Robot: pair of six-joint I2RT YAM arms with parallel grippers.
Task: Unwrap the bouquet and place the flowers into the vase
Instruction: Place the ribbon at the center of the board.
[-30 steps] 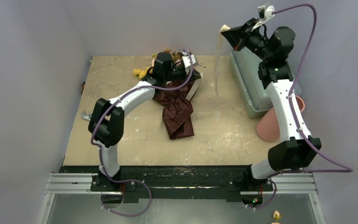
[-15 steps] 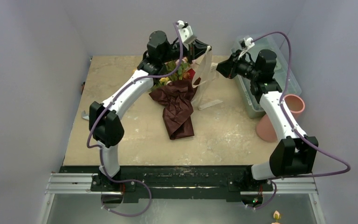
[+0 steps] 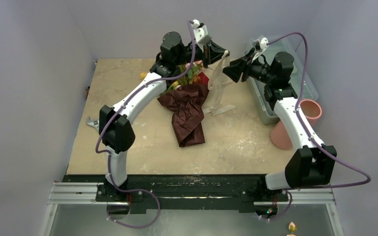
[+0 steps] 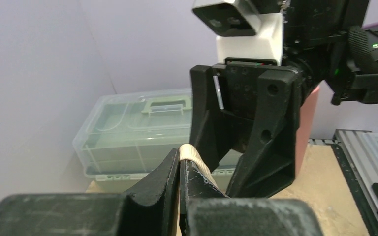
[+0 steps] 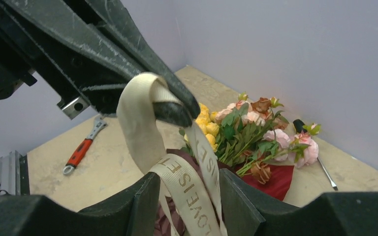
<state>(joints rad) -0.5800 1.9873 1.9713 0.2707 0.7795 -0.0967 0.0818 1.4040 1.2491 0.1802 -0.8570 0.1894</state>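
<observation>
A second ago the left end effector (image 3: 224, 51) sat low on the bouquet (image 3: 187, 110), which lies mid-counter (image 3: 138, 137). Now it is raised above it, clamped shut on the cream ribbon (image 3: 218, 78). The right end effector (image 3: 228, 73), which pinched that ribbon then, now has its jaws apart around it. Only the right wrist view shows the ribbon's lettering. The vase (image 3: 295, 123) is far right.

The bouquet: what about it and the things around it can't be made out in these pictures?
- Flowers, top view: mostly covered by the left arm.
- Lower stems, top and right wrist views: wrapped inside the dark red paper.
- Ribbon printing, right wrist view: cut off by the bottom edge and the right tool.
- Vase, top view: middle hidden behind the right arm.
- Ribbon's pinched part, left wrist view: inside the shut left tool.
</observation>
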